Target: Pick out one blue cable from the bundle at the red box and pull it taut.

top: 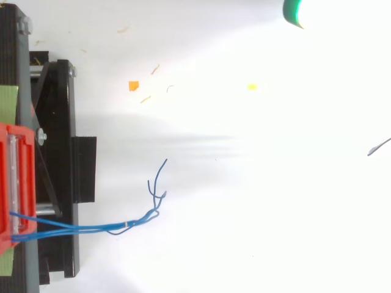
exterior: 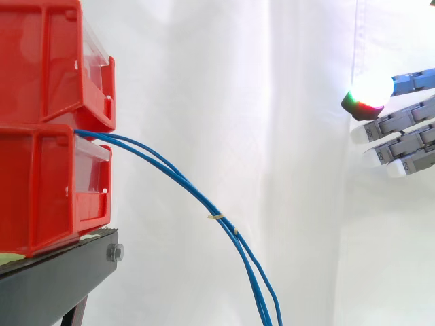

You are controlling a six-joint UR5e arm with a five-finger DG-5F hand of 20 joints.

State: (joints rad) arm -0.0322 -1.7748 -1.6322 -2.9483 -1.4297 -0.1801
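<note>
Blue cables (exterior: 216, 218) droop rightward from red box (exterior: 41, 190) — apparently slack.

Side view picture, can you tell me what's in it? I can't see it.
Blue cables come out between two stacked red bins on a black stand at the left and droop down slack. The robot's hand hovers far off at the right edge, fingers straight, touching nothing.

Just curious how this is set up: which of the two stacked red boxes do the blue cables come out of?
The lower red box: the blue cables leave over its front lip, beneath the upper box.
</note>
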